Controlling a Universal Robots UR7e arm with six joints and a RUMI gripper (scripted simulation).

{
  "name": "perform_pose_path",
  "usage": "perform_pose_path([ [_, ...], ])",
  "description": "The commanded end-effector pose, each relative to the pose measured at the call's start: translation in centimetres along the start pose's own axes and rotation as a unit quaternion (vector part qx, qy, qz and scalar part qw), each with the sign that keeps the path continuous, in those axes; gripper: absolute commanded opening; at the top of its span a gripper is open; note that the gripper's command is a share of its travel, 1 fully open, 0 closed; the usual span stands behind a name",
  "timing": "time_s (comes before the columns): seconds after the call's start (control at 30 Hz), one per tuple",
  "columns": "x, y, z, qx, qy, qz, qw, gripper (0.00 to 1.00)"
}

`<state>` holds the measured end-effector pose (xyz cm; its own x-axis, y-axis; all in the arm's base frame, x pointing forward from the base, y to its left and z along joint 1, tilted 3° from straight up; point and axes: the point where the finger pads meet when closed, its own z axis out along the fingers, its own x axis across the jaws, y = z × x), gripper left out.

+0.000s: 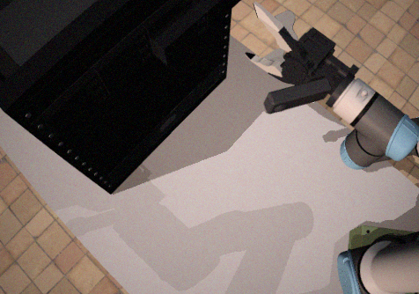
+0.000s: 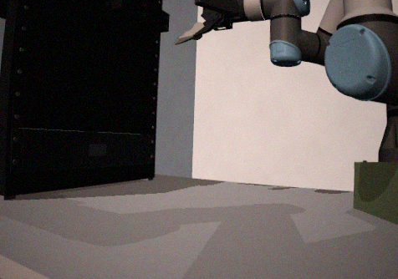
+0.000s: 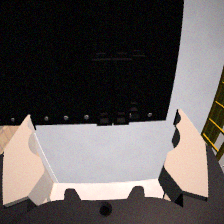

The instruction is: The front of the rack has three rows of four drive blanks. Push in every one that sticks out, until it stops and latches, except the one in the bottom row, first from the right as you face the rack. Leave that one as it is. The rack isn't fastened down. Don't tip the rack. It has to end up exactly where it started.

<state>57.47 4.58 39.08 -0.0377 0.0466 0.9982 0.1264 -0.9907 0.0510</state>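
The black rack [image 1: 110, 67] [image 2: 79, 84] [image 3: 90, 55] stands on a pale mat [image 1: 286, 164] [image 2: 251, 247]. Its front face is very dark, so the rows of drive blanks are hard to tell apart. One dark piece [image 1: 156, 45] seems to stick out of the front near the top. Faint outlines of blanks [image 3: 117, 57] show in the wrist view. My gripper [image 1: 264, 36] [image 2: 180, 17] [image 3: 104, 113] is open and empty. It hangs high, level with the rack's top, off the rack's right front corner and clear of it, pointing at the front face.
The arm's green base block [image 1: 363, 234] [image 2: 376, 189] stands at the mat's near right corner. Tan floor tiles [image 1: 352, 5] surround the mat. A yellow frame [image 3: 216, 125] shows at the right edge of the wrist view.
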Motion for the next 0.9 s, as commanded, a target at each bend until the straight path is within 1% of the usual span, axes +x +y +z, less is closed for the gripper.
perform_pose_path([
  [0.0, 0.04, 0.0, 0.0, 0.0, 0.0, 0.0, 1.0, 1.0],
  [0.57, 0.04, 0.0, 0.0, 0.0, 0.0, 0.0, 1.0, 1.0],
  [0.6, 0.04, 0.0, 0.0, 0.0, 0.0, 0.0, 1.0, 0.0],
  [0.87, 0.04, 0.0, 0.0, 0.0, 0.0, 0.0, 1.0, 0.0],
])
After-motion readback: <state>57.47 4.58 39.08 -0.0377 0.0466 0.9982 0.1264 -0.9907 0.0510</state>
